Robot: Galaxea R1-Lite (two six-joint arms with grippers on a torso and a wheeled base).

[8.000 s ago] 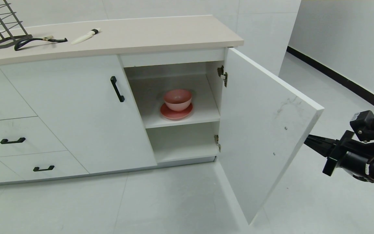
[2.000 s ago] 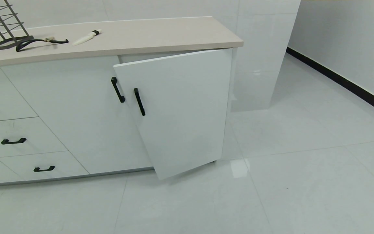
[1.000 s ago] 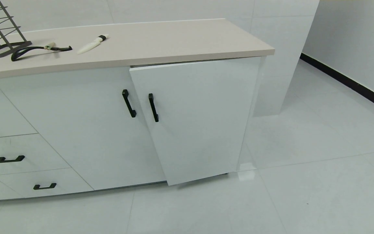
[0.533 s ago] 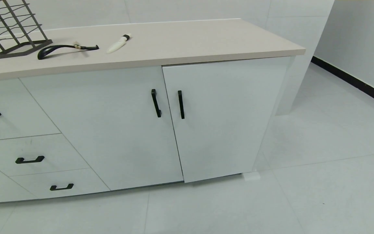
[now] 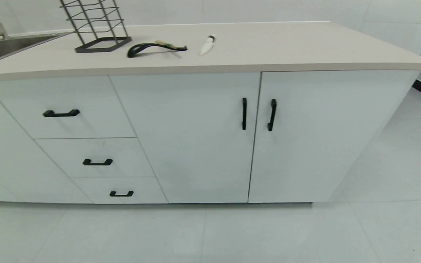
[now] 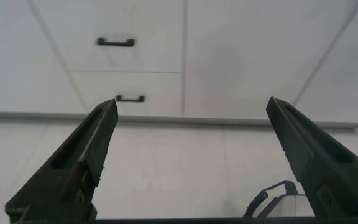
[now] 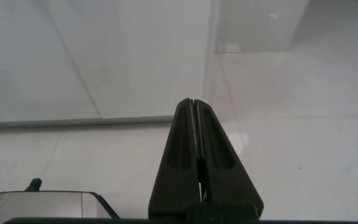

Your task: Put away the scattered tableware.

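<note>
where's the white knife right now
In the head view the white knife lies on the countertop, left of centre, just right of the black ladle and apart from it.

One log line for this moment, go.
cabinet doors: both shut | black ladle, white knife: on countertop | left hand: open, empty | right hand: shut, empty

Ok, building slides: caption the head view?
Closed white cabinet; ladle and knife lie on the countertop near a wire rack.
</note>
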